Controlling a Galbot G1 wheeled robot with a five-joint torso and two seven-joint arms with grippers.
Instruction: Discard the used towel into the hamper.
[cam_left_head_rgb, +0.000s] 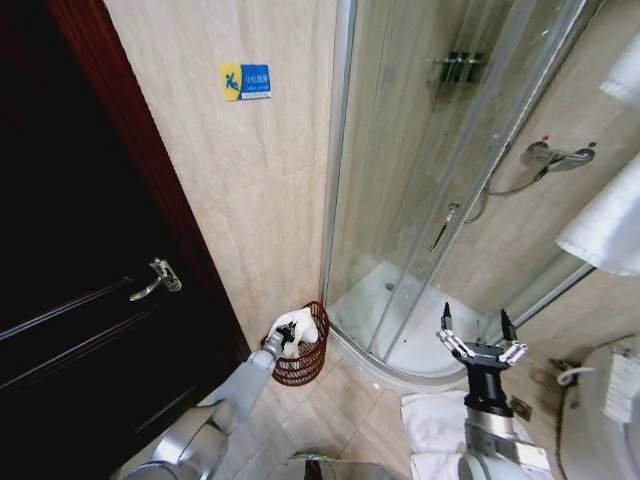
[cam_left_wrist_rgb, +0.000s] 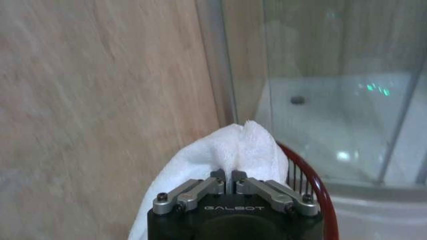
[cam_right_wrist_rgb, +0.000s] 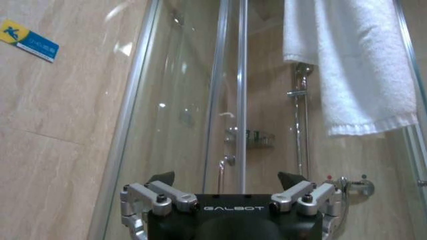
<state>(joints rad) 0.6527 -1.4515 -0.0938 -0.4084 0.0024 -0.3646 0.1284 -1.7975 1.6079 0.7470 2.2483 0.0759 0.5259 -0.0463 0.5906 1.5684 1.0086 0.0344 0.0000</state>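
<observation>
White towel (cam_left_head_rgb: 300, 327) is what your left hand (cam_left_head_rgb: 287, 333) pinches: in the left wrist view the fingers (cam_left_wrist_rgb: 215, 183) are pressed together on a fold of the cloth (cam_left_wrist_rgb: 227, 150), which bunches up past the fingertips and drapes down one side of the hand (cam_left_wrist_rgb: 229, 181). In the head view that hand sits right at the top of the hamper (cam_left_head_rgb: 302, 362), the dark red-brown wire basket standing on the tiled floor (cam_left_head_rgb: 345, 420) against the beige wall (cam_left_head_rgb: 250, 200), just beside the shower enclosure's metal frame (cam_left_head_rgb: 335, 150). From the basket, the dark wooden door (cam_left_head_rgb: 70, 300) lies at about nine o'clock and the white shower tray (cam_left_head_rgb: 400, 320) at about two o'clock. The basket's curved red rim (cam_left_wrist_rgb: 313, 185) appears just beyond the towel in the left wrist view.

Your right hand (cam_left_head_rgb: 480, 335) is raised well apart from the basket, at about three o'clock from it, with its fingers (cam_right_wrist_rgb: 163, 192) spread wide and nothing between them. It points toward the glass shower wall (cam_right_wrist_rgb: 187, 100), with another white towel (cam_right_wrist_rgb: 347, 65) hanging above. More white cloth (cam_left_head_rgb: 440, 420) lies on the floor below that arm.
</observation>
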